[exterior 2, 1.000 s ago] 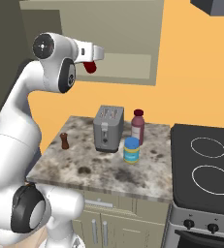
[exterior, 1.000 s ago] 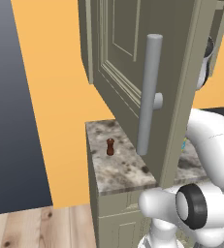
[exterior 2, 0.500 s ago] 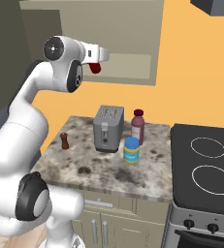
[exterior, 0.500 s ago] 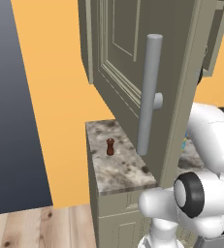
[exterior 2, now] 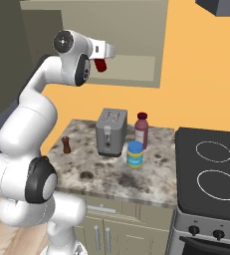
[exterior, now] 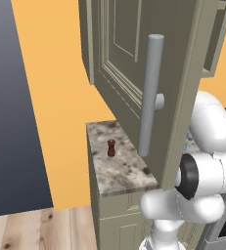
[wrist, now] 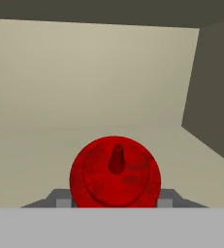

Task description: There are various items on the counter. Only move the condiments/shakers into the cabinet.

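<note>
My gripper (exterior 2: 103, 56) is raised in front of the open cabinet (exterior 2: 136, 30) and is shut on a red condiment bottle (exterior 2: 100, 65). The hand view looks down the bottle's (wrist: 114, 174) round top and small nozzle, with my fingertips (wrist: 62, 201) on either side, and the cabinet's pale shelf and back wall (wrist: 84, 72) lie just beyond. A tiny reddish-brown shaker (exterior 2: 66, 144) stands upright near the left end of the granite counter (exterior 2: 101, 174). The shaker (exterior: 111, 148) is also seen beside the swung-out cabinet door (exterior: 124, 49) with its bar handle (exterior: 150, 97).
A silver toaster (exterior 2: 111, 132), a dark red bottle (exterior 2: 142, 130) and a blue and yellow can (exterior 2: 135, 154) stand mid-counter. A black stovetop (exterior 2: 211, 169) adjoins on the right. The open door hangs over the counter's left end, close to my arm.
My hand has moved a little to the right toward the cabinet opening, carrying the red bottle with it. The things on the counter have not moved.
</note>
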Robot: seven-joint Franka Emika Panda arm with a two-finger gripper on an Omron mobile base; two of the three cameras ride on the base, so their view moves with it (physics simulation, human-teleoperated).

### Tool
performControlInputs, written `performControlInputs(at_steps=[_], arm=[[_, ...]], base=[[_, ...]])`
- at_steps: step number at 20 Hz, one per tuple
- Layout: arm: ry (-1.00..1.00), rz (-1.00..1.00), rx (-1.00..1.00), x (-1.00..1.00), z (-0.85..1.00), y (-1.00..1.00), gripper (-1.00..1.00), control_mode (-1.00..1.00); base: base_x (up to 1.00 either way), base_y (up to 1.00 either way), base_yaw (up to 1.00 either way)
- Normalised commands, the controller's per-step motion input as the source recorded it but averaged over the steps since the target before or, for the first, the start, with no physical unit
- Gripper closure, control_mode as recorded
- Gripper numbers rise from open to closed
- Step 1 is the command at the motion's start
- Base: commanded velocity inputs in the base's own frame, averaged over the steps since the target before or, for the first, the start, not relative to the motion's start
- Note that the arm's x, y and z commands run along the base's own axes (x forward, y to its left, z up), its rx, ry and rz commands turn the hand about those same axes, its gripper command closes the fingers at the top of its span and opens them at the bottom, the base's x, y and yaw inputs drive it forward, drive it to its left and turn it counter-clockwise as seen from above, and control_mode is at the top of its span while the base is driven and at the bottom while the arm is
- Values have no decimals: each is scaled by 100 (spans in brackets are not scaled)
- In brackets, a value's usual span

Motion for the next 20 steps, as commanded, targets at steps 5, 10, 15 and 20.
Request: performControlInputs(at_steps=[5, 10, 15, 20], arm=[[0, 0, 0, 26, -10, 0, 100, -100], [0, 0, -1, 30, -8, 0, -100, -100], [0, 0, -3, 29, -8, -1, -100, -100], [0, 0, -4, 29, -10, 0, -100, -100]], base=[[0, 0, 0], [0, 0, 0], [0, 0, 0], [0, 0, 0]])
